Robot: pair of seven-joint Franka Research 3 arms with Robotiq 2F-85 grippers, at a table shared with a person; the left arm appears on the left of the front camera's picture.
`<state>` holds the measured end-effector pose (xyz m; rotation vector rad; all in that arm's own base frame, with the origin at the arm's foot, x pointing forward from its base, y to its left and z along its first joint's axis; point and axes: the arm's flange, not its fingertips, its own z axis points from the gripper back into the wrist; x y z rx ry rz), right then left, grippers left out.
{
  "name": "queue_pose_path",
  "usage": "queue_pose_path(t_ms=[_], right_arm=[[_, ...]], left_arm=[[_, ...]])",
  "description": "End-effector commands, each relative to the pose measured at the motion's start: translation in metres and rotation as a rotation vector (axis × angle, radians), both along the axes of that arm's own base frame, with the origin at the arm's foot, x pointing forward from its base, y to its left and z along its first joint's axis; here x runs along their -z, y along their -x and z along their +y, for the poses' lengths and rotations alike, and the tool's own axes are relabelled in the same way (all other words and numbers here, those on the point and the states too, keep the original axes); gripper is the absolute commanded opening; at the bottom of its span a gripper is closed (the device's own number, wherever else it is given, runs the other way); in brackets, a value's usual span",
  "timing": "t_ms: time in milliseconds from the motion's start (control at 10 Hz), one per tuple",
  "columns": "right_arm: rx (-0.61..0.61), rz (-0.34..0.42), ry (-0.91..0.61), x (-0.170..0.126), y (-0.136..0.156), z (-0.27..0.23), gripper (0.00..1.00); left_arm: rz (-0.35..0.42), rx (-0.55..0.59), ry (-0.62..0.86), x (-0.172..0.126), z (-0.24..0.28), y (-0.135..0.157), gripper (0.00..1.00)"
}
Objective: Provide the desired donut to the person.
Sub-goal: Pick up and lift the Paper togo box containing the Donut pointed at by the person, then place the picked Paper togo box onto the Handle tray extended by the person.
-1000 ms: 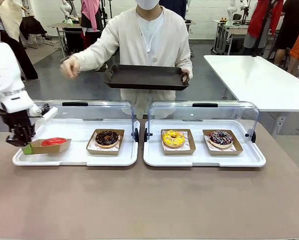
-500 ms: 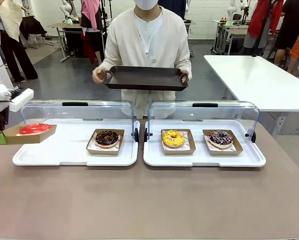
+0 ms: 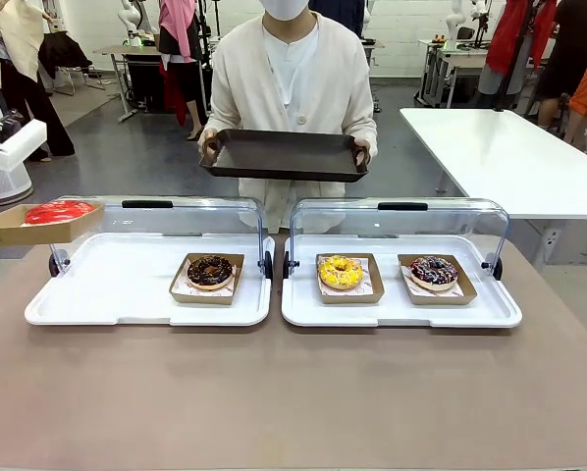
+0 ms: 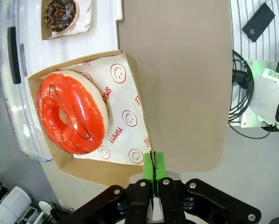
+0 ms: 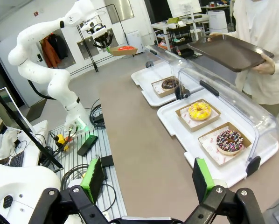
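Now | left claw (image 4: 154, 165) raised, clamping red donut box (image 4: 90, 169) (edge) | right claw (image 5: 149, 179) agape

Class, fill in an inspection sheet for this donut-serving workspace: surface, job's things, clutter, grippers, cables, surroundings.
Surface: brown tabletop carrying two white display trays, clear lids open.
Job's things: red-glazed donut in a cardboard box, held in the air; person in cream cardigan holding a dark serving tray; chocolate donut, yellow donut, sprinkled donut in the trays.
Clutter: nothing seen.
Grippers: left gripper shut on the cardboard box's edge; right gripper open, empty.
Cables: black cables beside the left arm's base.
Surroundings: white table, people farther off.
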<state>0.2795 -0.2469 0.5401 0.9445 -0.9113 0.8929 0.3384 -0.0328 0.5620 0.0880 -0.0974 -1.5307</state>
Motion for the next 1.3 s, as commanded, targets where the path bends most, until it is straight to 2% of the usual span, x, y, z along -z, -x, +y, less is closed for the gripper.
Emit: queue_pose_path(t_ms=[0,1200], right_arm=[[-0.006,-0.024,-0.015,-0.0013,-0.0001,-0.0013,1.00],[-0.006,-0.024,-0.015,-0.0013,-0.0001,-0.0013,1.00]], left_arm=[[0.006,0.001,-0.007,0.0054,0.0061,-0.0003,0.00],[0.006,0.001,-0.007,0.0054,0.0061,-0.0003,0.00]])
